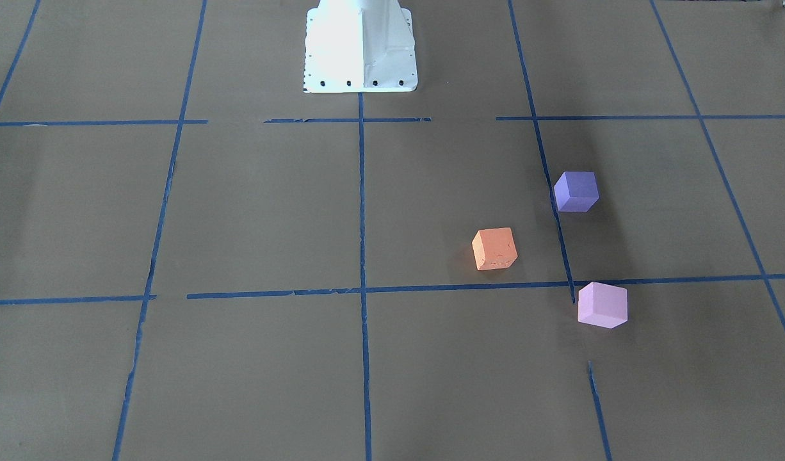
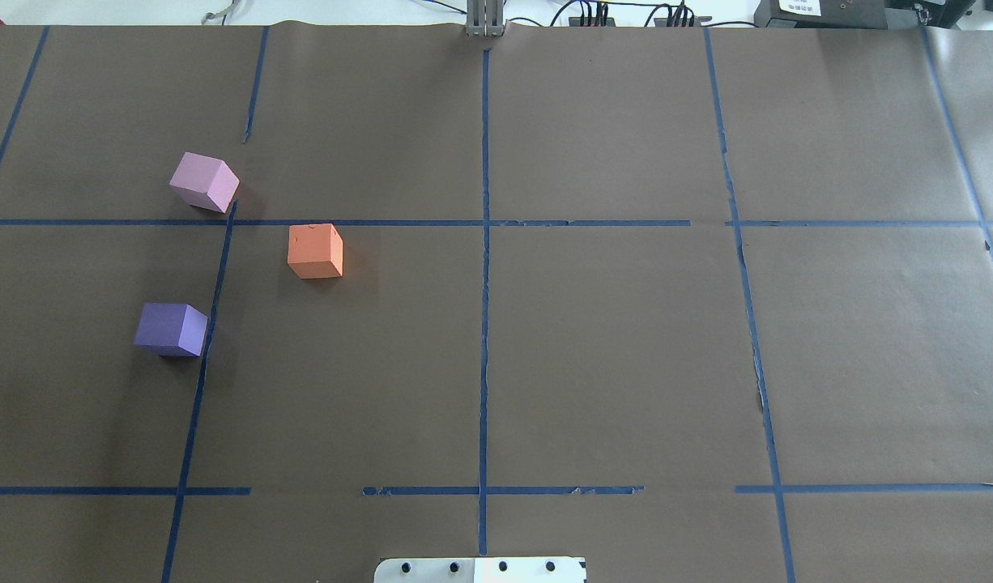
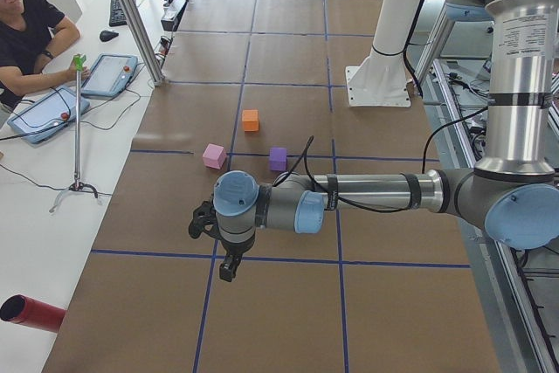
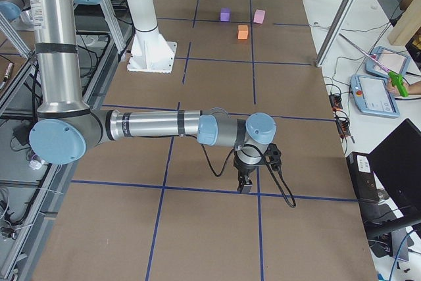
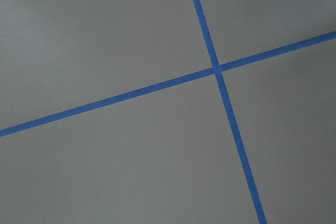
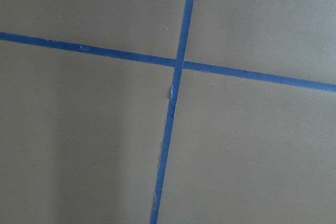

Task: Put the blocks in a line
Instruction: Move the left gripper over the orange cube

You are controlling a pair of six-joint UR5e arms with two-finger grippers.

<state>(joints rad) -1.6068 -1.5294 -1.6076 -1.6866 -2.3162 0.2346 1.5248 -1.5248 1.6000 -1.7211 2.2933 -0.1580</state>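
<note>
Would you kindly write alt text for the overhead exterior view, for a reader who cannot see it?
Three cubes sit apart, not in a line, on the left half of a brown table gridded with blue tape: a pale pink cube farthest from the robot, an orange cube nearer and to its right, a violet cube nearest. No arm shows.

Openings of left gripper (image 3: 227,272) and right gripper (image 4: 246,187) unreadable.
</note>
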